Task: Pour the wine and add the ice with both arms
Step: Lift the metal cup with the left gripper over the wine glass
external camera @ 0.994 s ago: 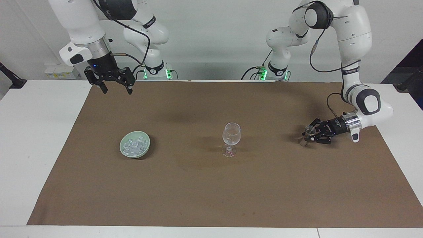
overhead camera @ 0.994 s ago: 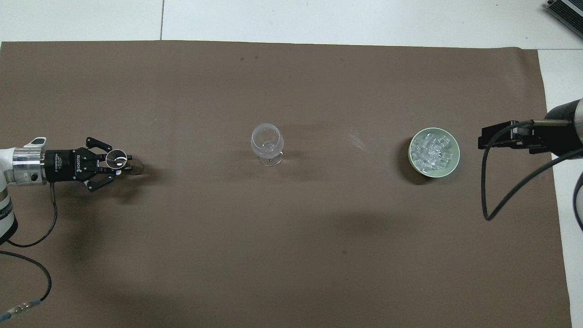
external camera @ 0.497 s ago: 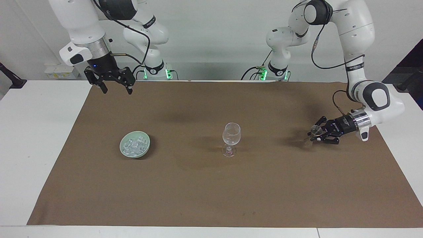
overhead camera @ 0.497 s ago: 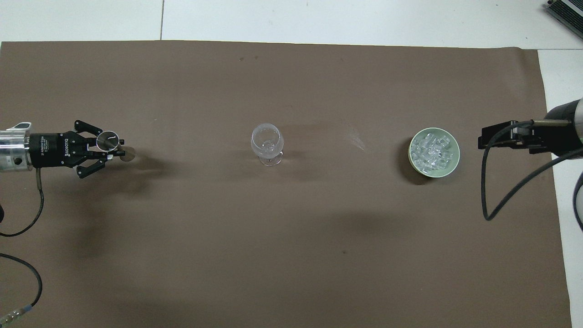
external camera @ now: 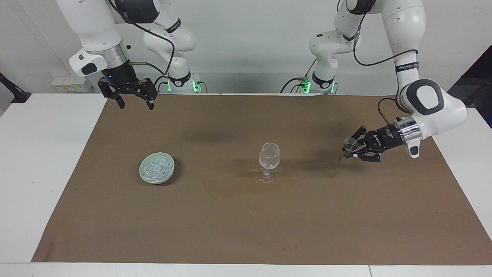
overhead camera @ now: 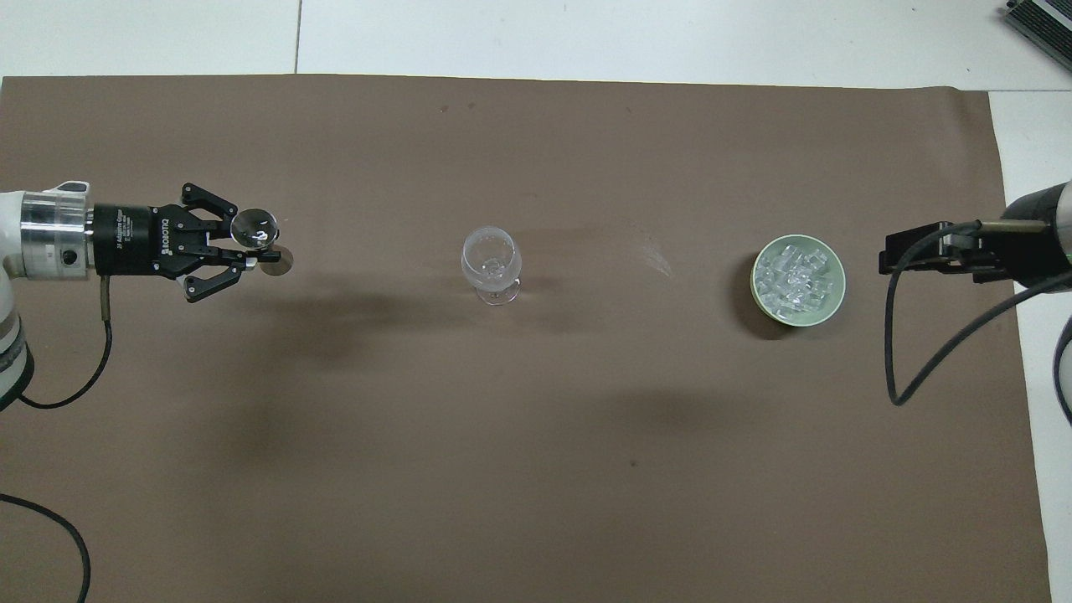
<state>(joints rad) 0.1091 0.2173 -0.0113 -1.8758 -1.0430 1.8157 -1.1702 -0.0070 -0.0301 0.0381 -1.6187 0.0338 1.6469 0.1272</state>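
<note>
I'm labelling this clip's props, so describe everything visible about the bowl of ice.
The bowl is small, round and pale green, ceramic by its look, standing upright on the brown mat toward the right arm's end of the table. It holds a heap of small clear ice cubes that stays about level with its rim. Nothing touches it except the mat; neither gripper is near it.

The ice point(external camera: 155, 169) is a heap of small clear cubes filling a pale green bowl point(external camera: 168, 171) toward the right arm's end of the bench. A clear stemmed wine glass point(external camera: 268, 157) stands upright mid-bench, well apart from the bowl.
</note>
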